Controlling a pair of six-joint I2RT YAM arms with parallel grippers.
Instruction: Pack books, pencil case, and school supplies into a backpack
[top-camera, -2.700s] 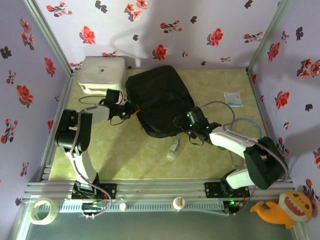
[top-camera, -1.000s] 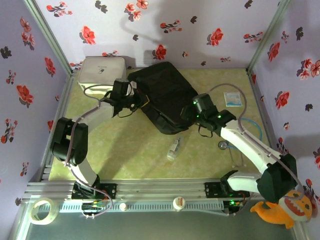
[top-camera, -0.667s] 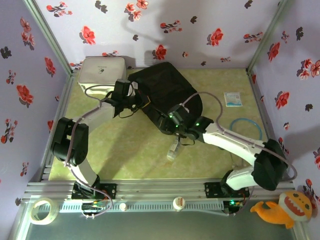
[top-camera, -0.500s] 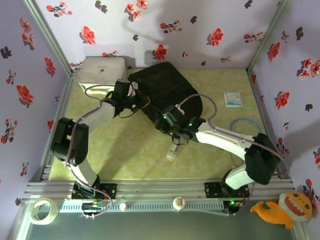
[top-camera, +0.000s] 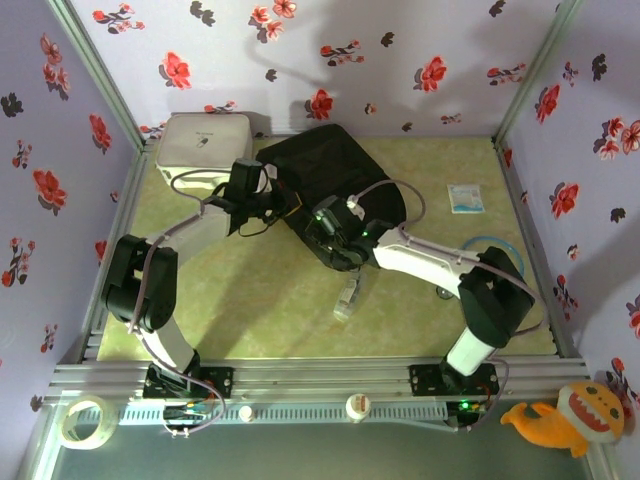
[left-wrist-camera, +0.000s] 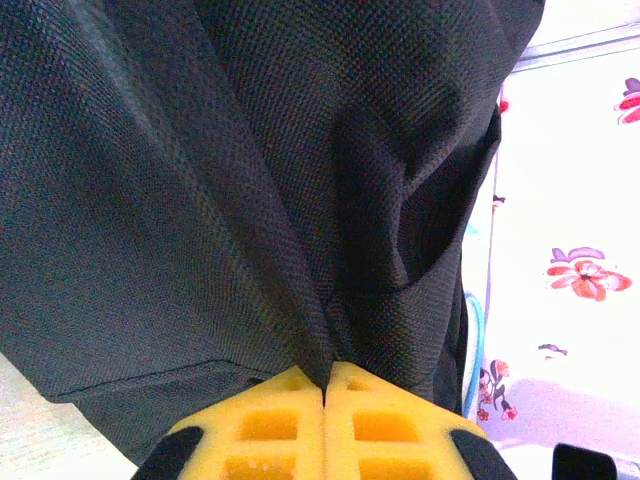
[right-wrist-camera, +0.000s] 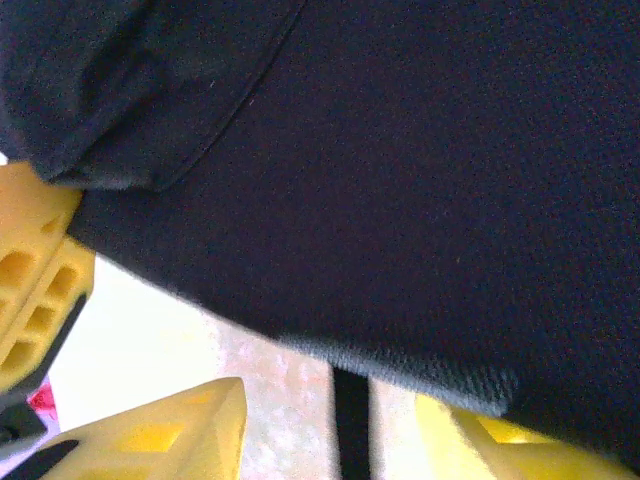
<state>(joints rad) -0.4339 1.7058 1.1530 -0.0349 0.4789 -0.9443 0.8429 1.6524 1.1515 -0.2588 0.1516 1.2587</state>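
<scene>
Backpack (top-camera: 322, 172) fabric pinched in left claw (left-wrist-camera: 323, 378); right claw (right-wrist-camera: 330, 440) gapes at edge.

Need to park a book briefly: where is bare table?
Widest bare patch: near-left table, between the left arm and the small clear item. Also the far strip between backpack and white-blue packet. Crowded: the middle, where both arms meet the backpack, and the white box corner.
</scene>
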